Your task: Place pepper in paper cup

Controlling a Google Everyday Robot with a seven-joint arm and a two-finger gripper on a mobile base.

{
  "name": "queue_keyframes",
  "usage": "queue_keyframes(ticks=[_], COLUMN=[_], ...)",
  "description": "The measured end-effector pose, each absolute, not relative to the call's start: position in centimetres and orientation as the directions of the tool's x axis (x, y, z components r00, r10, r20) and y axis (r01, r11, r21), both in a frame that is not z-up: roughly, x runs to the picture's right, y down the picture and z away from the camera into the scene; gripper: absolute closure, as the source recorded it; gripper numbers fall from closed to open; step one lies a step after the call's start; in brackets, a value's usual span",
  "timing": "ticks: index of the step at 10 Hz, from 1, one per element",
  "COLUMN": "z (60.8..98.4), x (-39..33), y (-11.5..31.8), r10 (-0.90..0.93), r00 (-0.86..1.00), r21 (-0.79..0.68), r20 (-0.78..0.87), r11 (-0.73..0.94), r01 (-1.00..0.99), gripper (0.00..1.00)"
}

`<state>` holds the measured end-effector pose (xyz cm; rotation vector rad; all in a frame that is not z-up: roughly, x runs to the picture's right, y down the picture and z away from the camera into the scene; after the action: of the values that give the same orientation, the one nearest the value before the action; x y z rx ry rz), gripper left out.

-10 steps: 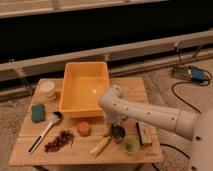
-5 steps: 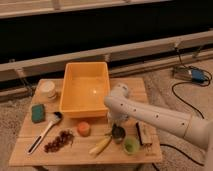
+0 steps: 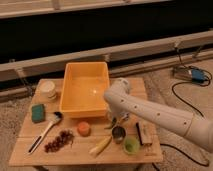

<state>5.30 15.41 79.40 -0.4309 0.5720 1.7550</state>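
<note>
The fingers (image 3: 118, 120) hang closed at the end of a smooth white, tube-shaped arm (image 3: 155, 114), low over the pale wooden slatted counter (image 3: 20, 152). A slim, dark, curved shape sticks out beside them to the lower left; it looks like the pepper (image 3: 111, 125), though whether the fingers pinch it or merely touch it cannot be told.

Just below the fingers stands a small dark metal cup (image 3: 119, 134), round and dull. Nearer the front edge, to its right, sits a light green cup (image 3: 131, 145), and to its left lies a pale yellow, corn-like stick (image 3: 100, 145). Right of the fingers rests a flat tan rectangular block (image 3: 142, 132) with a dark left edge.

Left of the fingers sits a squat orange round piece (image 3: 83, 128). Further left lie a knobbly cluster of dark red grapes (image 3: 58, 141) and a long-handled white brush (image 3: 46, 132).

Beyond the fingers sits a deep, glossy yellow plastic bin (image 3: 85, 89) with rounded corners. Far left lies a green rectangular sponge (image 3: 38, 112), and behind it, well apart from the fingers, the cream-white paper cup (image 3: 48, 90), squat and wide-rimmed.
</note>
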Motion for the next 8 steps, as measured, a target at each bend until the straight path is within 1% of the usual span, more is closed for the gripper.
queue_keyframes(ticks=[3, 8], z=[78.3, 76.6], x=[5.6, 6.3], y=[13.0, 10.6], r10=[0.815, 0.848], r00=[-0.243, -0.22], r21=[0.155, 0.172], r20=[-0.526, -0.482], r11=[-0.19, -0.155], r01=[-0.97, -0.973], gripper=[1.0, 1.0])
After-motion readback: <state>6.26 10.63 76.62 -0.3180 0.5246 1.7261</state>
